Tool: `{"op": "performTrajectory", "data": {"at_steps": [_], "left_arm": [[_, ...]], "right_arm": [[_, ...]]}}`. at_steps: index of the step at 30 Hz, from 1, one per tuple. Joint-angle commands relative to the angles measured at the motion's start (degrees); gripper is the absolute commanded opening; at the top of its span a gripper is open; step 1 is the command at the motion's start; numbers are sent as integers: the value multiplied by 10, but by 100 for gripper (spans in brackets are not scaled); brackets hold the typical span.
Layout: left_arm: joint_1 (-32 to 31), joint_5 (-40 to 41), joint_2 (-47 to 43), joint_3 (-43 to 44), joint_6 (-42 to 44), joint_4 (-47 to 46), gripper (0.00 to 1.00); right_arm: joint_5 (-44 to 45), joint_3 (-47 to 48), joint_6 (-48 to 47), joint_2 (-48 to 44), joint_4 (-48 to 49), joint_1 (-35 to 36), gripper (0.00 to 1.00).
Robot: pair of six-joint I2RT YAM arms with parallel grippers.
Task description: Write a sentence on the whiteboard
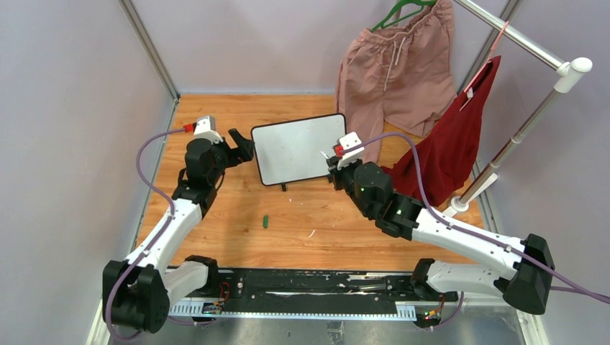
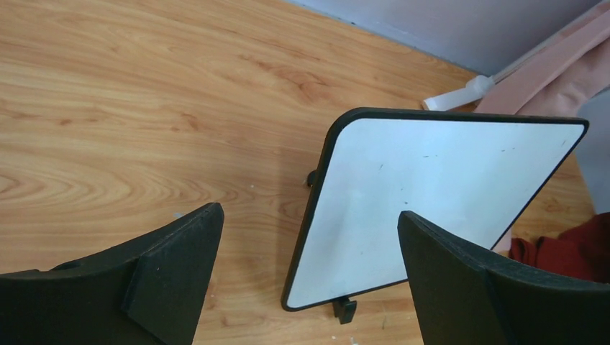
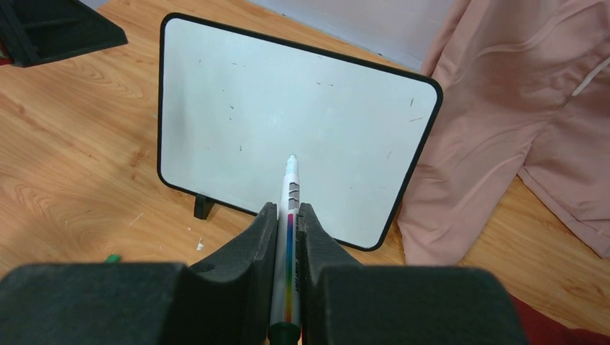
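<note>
The whiteboard (image 1: 298, 149) stands tilted on its little black feet at the back middle of the wooden table. Its white face bears only faint specks; no green sentence shows on it. My right gripper (image 1: 332, 159) is at the board's right edge, shut on a white marker (image 3: 290, 180) with a rainbow stripe. The uncapped tip points at the board's lower middle (image 3: 288, 115); I cannot tell if it touches. My left gripper (image 1: 244, 147) is open and empty beside the board's left edge (image 2: 320, 194), with its jaws wide apart (image 2: 309, 215).
A small green marker cap (image 1: 265, 221) lies on the table in front of the board. Pink shorts (image 1: 395, 65) and a red garment (image 1: 453, 144) hang from a rack (image 1: 518, 136) at the back right, close behind the board.
</note>
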State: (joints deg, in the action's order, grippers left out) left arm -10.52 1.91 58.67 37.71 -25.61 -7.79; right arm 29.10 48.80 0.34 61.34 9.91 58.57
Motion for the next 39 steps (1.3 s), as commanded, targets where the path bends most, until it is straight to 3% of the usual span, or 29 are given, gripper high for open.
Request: {"op": "performTrajectory", "data": {"at_steps": [1,5,10,14,19,26,39], "left_arm": [[37,-109,30,-6,-59,-90,97],[78,-205,38,-47,-121,-197,97],[103,-258,75,-100,-183,-335,94],[103,-300,152,-140,-223,-492,91],[124,-346,246,-127,-254,-615,87],[134,-356,275,-115,-208,-579,85],[134,-359,307,-132,-220,-609,78]], "right_arm": [[-21,-9,-31,12,65,7,0],[-49,4,-34,26,94,7,0],[-72,8,-11,40,114,7,0],[-74,-21,-8,53,178,7,0],[-107,-48,-25,63,247,7,0],[-125,-27,-45,93,250,8,0],[-121,69,-34,230,278,9,0]]}}
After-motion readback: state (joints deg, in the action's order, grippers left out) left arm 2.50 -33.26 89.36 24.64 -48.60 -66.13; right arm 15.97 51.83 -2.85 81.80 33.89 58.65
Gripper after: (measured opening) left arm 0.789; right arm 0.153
